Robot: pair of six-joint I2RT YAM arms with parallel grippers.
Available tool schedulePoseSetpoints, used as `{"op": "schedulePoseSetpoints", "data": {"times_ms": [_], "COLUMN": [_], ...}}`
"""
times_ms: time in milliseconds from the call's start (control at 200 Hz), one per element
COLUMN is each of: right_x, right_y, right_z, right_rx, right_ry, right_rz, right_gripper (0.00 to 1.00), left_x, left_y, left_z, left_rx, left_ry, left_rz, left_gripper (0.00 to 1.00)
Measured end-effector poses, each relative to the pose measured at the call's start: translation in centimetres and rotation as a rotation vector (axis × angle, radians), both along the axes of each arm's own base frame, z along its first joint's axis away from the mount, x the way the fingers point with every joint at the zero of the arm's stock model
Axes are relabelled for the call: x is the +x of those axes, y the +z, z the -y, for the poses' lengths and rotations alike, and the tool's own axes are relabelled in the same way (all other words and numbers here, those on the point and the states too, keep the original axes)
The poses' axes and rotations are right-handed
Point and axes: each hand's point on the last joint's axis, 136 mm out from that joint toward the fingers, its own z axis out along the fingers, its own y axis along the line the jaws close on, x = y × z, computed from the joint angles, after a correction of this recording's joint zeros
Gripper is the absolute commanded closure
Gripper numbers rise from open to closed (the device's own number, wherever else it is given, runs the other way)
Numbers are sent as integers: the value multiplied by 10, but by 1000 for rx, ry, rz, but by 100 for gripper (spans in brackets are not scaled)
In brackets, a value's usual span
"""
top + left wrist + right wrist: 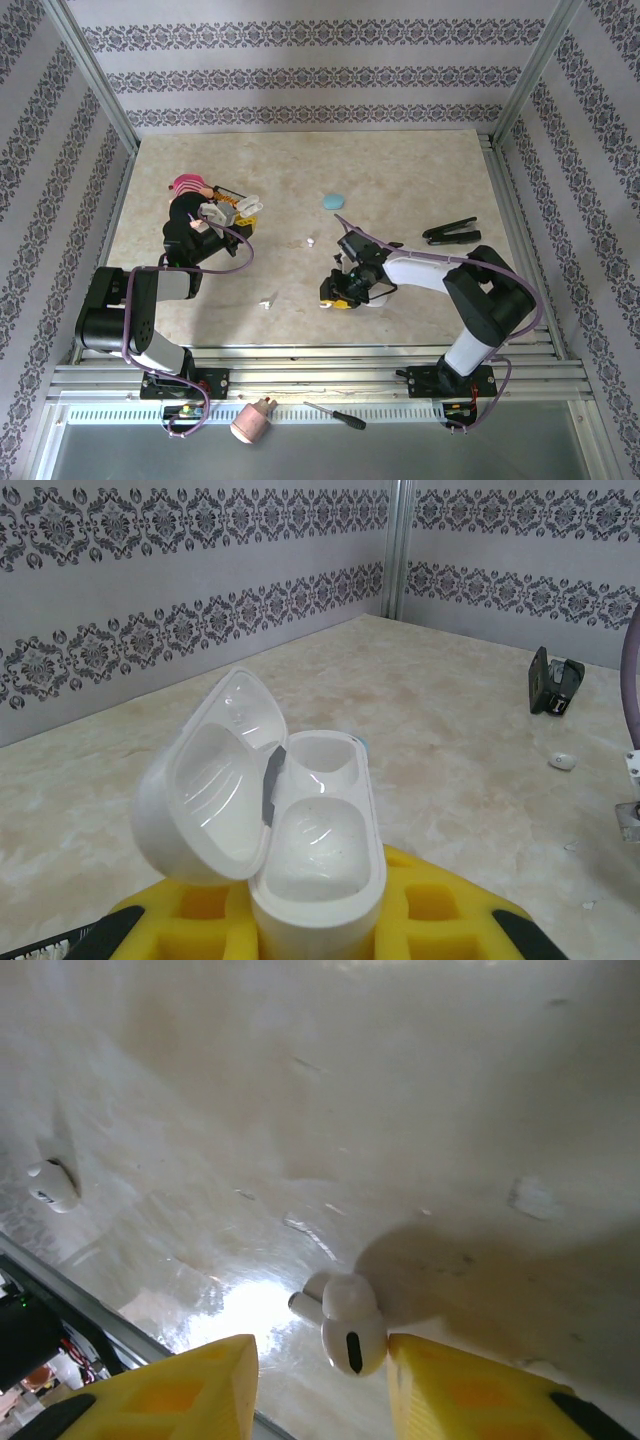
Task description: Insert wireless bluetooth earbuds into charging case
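Your left gripper (pixel 322 918) is clenched on the white charging case (pixel 318 830). Its yellow fingers (pixel 190 920) press the base from both sides, and the lid (pixel 205 790) is swung open to one side. In the top view this gripper (pixel 222 212) holds the case (pixel 245 205) raised above the marbled table (pixel 420 170).

Your right gripper (pixel 320 1370) hangs low over the table with its jaws parted. A white earbud (pixel 350 1325) lies on the surface between the fingers, hard against one and apart from the other, so it is not grasped. From above, that gripper (pixel 338 292) sits near the table's front edge.

A second white earbud (pixel 52 1185) rests on the table well off to the right gripper's side, toward the left arm (pixel 267 301). A third earbud (pixel 311 241) lies just beyond the right gripper, between the two grippers. A pale blue case (pixel 333 201) sits farther out past it, and a black clip (pixel 450 232) lies well off on the right gripper's far side.
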Motion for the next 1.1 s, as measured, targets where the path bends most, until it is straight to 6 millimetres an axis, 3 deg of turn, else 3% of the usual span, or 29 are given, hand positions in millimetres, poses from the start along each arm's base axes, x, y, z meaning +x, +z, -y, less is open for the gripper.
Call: {"op": "schedulePoseSetpoints", "data": {"times_ms": [505,799,1099], "right_x": [7,-10,-9], "right_y": [4,-2,2], "right_z": [-8,-7,-16], "right_rx": [13,-41,-7], "right_ry": [18,65,53], "right_rz": [18,14,20], "right_gripper": [62,59,59], "left_x": [0,0,0], "left_y": [0,0,0], "left_z": [0,0,0], "left_rx": [0,0,0], "left_ry": [0,0,0], "left_rz": [0,0,0], "left_gripper": [96,96,96]}}
